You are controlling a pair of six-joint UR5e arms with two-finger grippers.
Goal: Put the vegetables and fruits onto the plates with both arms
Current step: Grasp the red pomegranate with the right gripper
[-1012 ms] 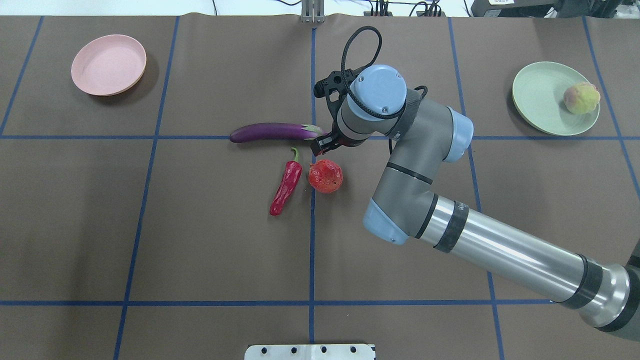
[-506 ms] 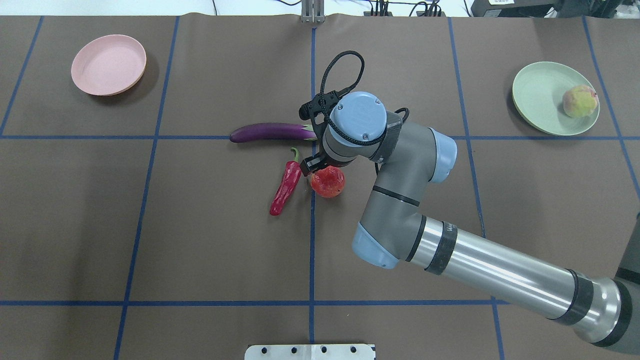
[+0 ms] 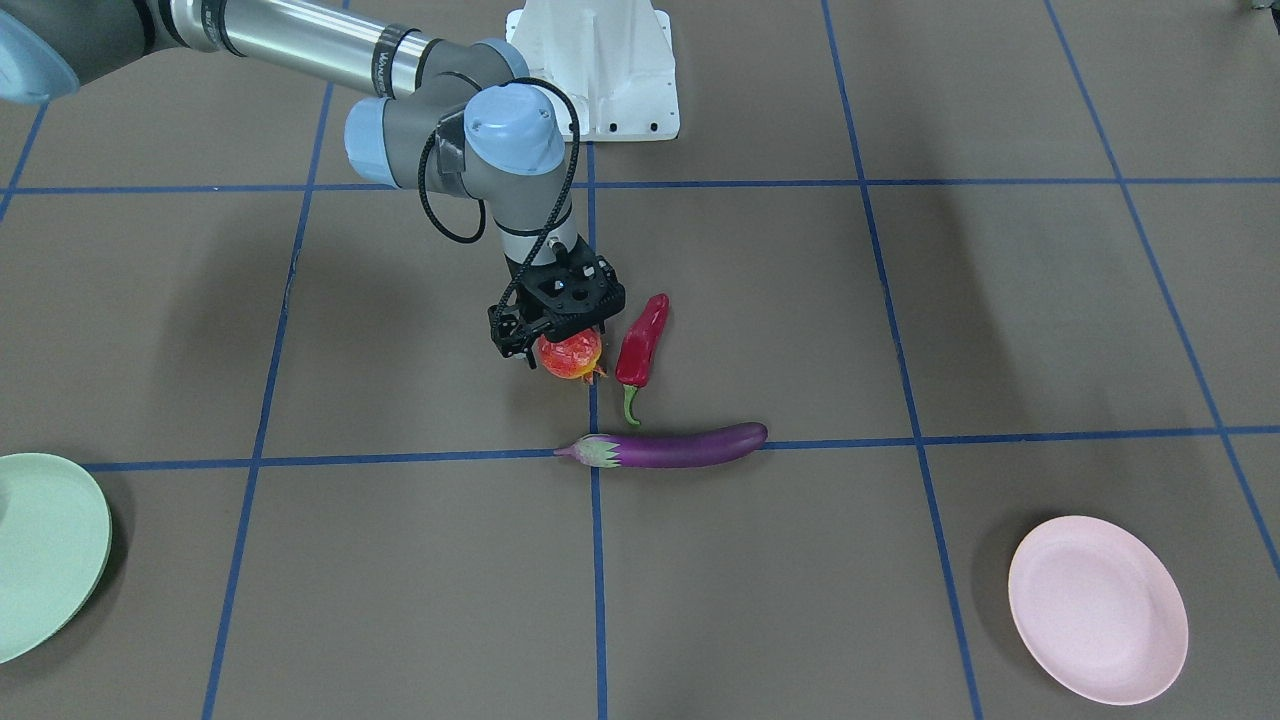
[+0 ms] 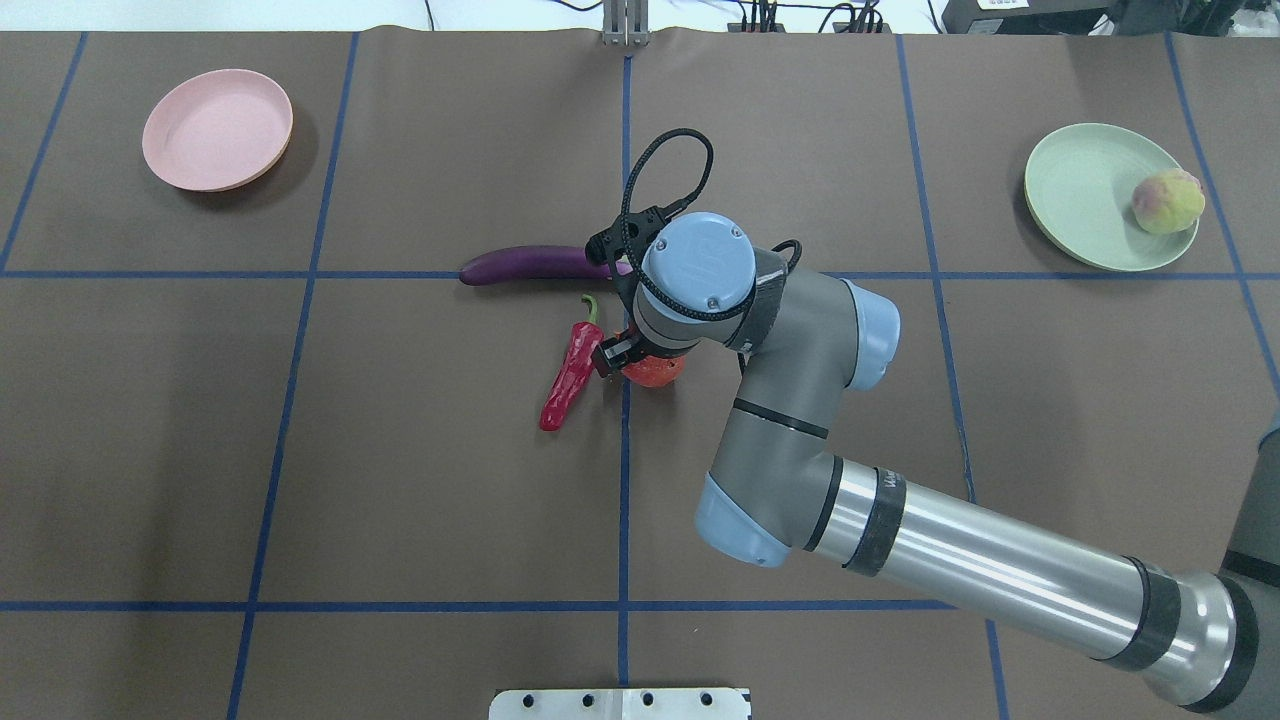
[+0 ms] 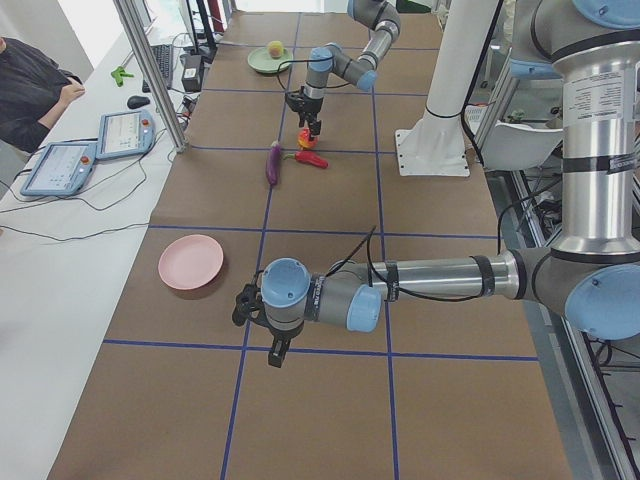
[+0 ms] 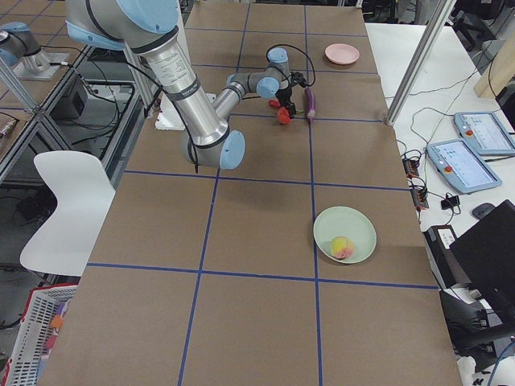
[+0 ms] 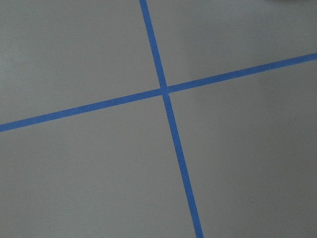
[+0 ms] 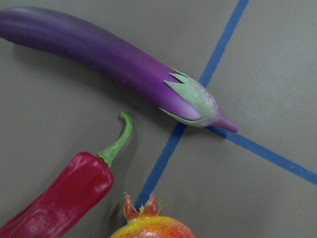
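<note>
Near the middle of the tabletop the right gripper point(image 3: 556, 338) stands low over the pomegranate-like fruit point(image 3: 572, 358) with its jaws apart, one on each side of it. From overhead the wrist covers most of this fruit; one finger point(image 4: 603, 358) shows between the fruit and the chili pepper point(image 3: 641, 342). Whether the pads touch the skin I cannot tell. The chili pepper lies just beside the fruit, on the side of the table's left end. The eggplant point(image 3: 672, 447) lies along a blue tape line point(image 3: 900, 440), a little closer to the far edge (its green cap is hidden under the wrist in the overhead view). The peach point(image 4: 1167, 201) sits on the mint green plate point(image 4: 1075, 190) near the far right corner, against the rim. The pink plate point(image 4: 215, 130) lies near the far left corner. The left gripper point(image 5: 274, 352) appears large, seen from the table's left end, hanging above the cover there; its jaws I cannot judge. Its own camera sees only brown cover and a crossing of tape point(image 7: 164, 90).
</note>
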